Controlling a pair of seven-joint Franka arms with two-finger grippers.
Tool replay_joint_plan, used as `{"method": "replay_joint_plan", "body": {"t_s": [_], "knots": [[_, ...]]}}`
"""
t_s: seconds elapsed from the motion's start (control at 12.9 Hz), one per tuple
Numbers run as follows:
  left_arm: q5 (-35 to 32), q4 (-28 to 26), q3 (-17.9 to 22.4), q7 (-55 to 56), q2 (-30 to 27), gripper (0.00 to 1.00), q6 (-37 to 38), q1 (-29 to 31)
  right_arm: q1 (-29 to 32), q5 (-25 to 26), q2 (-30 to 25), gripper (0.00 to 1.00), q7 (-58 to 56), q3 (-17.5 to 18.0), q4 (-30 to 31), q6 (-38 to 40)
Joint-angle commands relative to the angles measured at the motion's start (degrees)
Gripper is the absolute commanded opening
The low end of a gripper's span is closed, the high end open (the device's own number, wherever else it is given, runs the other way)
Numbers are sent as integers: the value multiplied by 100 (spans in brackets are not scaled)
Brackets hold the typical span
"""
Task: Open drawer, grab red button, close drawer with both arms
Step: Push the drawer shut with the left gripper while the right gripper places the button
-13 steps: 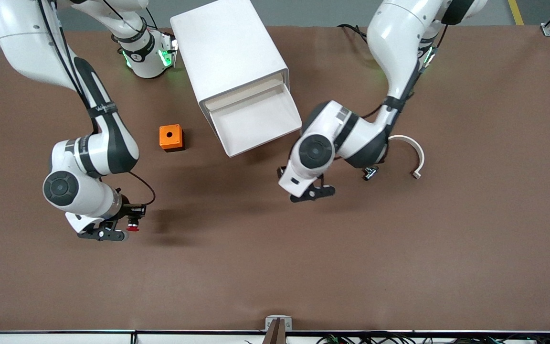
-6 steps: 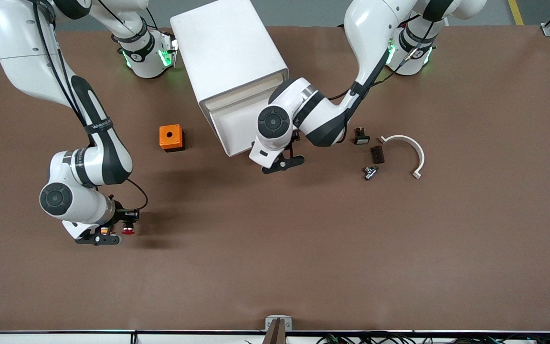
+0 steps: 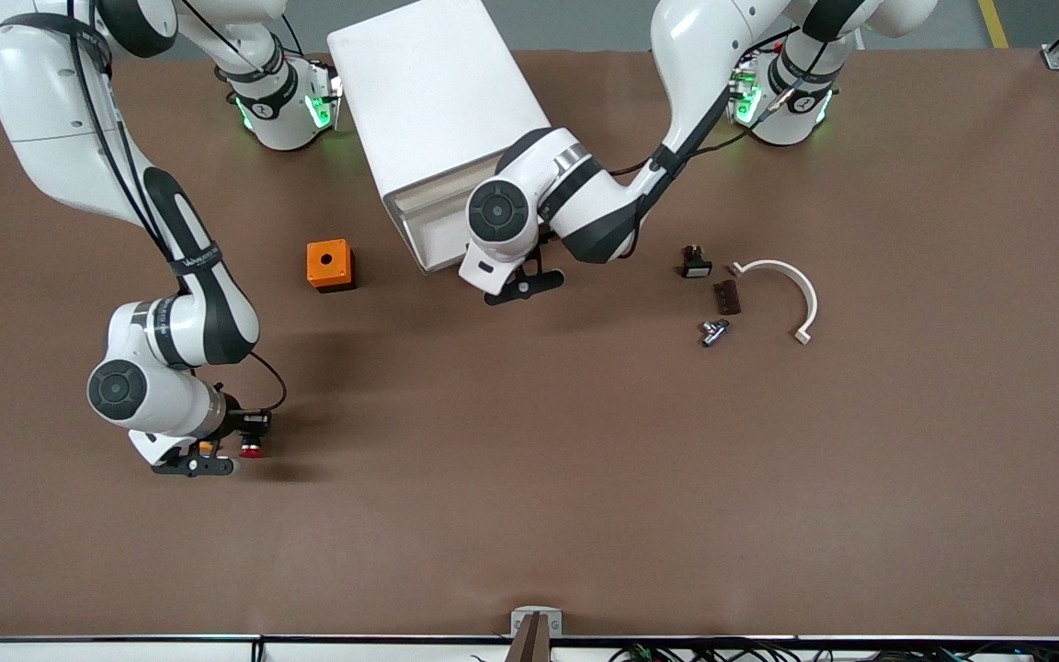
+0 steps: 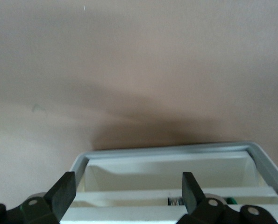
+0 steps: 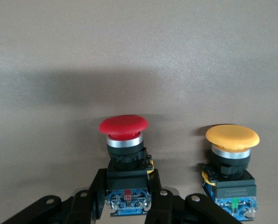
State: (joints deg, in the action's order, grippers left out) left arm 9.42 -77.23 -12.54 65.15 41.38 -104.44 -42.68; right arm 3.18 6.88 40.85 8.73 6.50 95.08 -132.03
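The white cabinet (image 3: 438,101) stands near the robots' bases. Its drawer (image 3: 430,241) sticks out a good way. My left gripper (image 3: 523,283) is open against the drawer's front. In the left wrist view the drawer's rim (image 4: 176,150) lies between my left gripper's (image 4: 127,191) wide-apart fingers (image 4: 64,191). My right gripper (image 3: 217,457) is low over the table at the right arm's end, shut on the red-capped button (image 3: 252,450). In the right wrist view my right gripper (image 5: 128,196) grips the red button (image 5: 124,140) by its black body.
A yellow-orange-capped button (image 5: 232,140) stands on the table beside the red one. An orange box with a hole (image 3: 329,265) sits near the cabinet. Small black parts (image 3: 695,264), a metal piece (image 3: 713,331) and a white curved strip (image 3: 791,285) lie toward the left arm's end.
My left gripper has moved to the cabinet and the drawer has slid part of the way in. My right gripper with the red button has sunk slightly toward the table.
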Motion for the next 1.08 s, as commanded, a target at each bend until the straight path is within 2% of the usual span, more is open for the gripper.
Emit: {"method": "replay_joint_plan", "body": {"t_s": [0.0,0.15,0.23,0.31,0.54,0.77,1.0], "knots": [[244,-160,-161,156,-104,100,56,58,69,-379,46,35,-109,36,-103,2],[376,-178,-170,165,-95,100,56,40,51,-424,37,74,-109,-17,-103,28],[420,-187,-170,165,-95,100,56,-29,51,-424,29,90,-109,-17,-112,28],[482,-187,-170,165,-78,100,47,-74,60,-424,20,100,-91,-17,-112,37],[570,-204,-170,339,-60,100,38,-197,-1,-416,-268,100,-144,-17,-112,308],[623,-231,-161,429,-51,100,38,-303,-256,-416,-1120,100,-144,-157,-25,555],[509,-187,-56,490,-147,100,56,-119,-423,-416,-1771,100,-126,-219,2,721]]}}
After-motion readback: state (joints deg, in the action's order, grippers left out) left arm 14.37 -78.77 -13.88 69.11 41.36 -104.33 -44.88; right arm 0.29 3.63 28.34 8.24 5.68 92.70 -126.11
